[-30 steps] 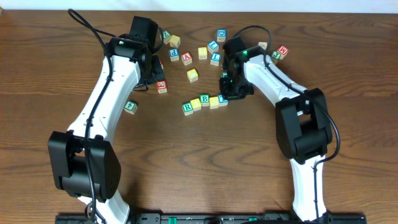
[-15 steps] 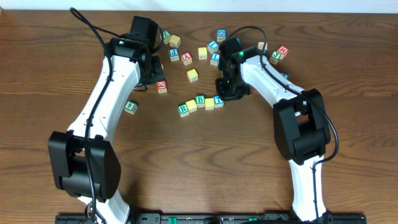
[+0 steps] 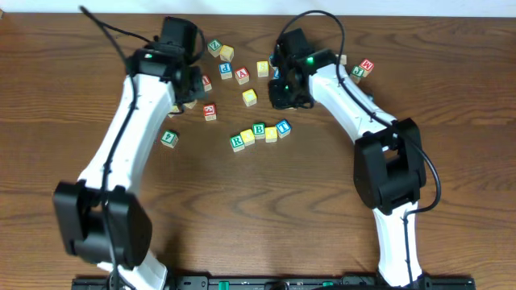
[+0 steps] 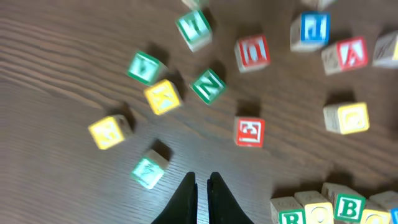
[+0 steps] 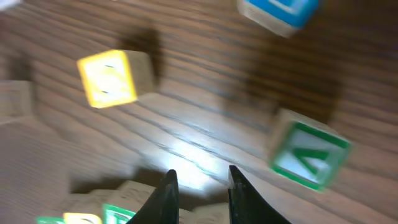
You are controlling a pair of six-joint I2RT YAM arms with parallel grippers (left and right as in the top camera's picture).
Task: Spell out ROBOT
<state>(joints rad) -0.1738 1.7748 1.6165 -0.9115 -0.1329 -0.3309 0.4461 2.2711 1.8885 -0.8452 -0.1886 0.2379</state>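
Claw of right arm [image 5: 200, 179] has left the block row [image 3: 259, 130].

dark brown wood-grain table [image 3: 266, 209], pale wall strip along the top edge.

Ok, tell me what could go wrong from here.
1. The row of blocks is crooked. The green B block sits out of line between the R block and the blue T block, and nudging it straight could scatter the word.
2. The right pincer hangs open and empty close to the row, with a loose yellow block and a green A block nearby. A careless sweep may knock them.
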